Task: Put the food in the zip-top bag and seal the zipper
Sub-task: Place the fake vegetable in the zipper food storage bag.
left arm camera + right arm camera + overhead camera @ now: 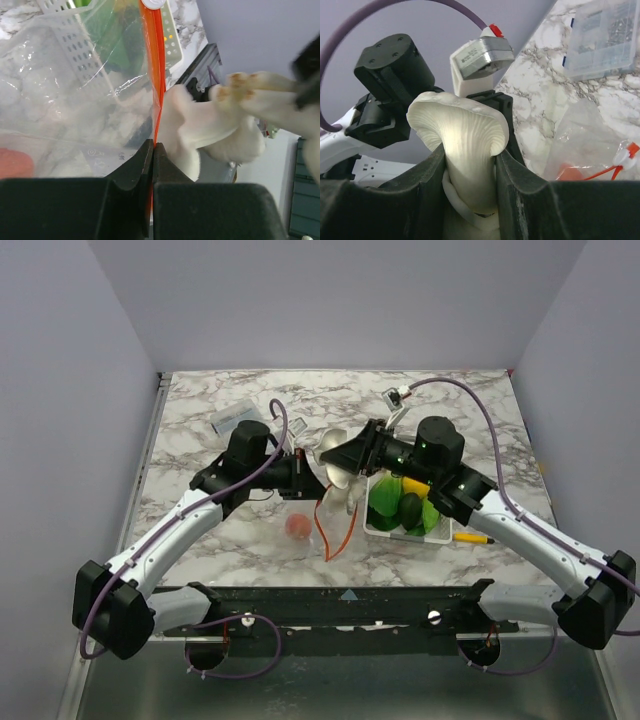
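on my left, the left jaws are pinched tight on the zipper (156, 75), holding the zip-top bag (65, 90) up above the bench (220, 550) — a red-orange fruit (297, 526) shows through its plastic. beside the bag's mouth, the right jaws stand part-open, clamped on a white mushroom (460, 130) by its stem. further right, greens (405, 508) lie in the white basket (400, 532).

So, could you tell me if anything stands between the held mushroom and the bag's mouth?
Nothing visible does. The mushroom in the right gripper sits just beside the zipper, which the left gripper pinches.
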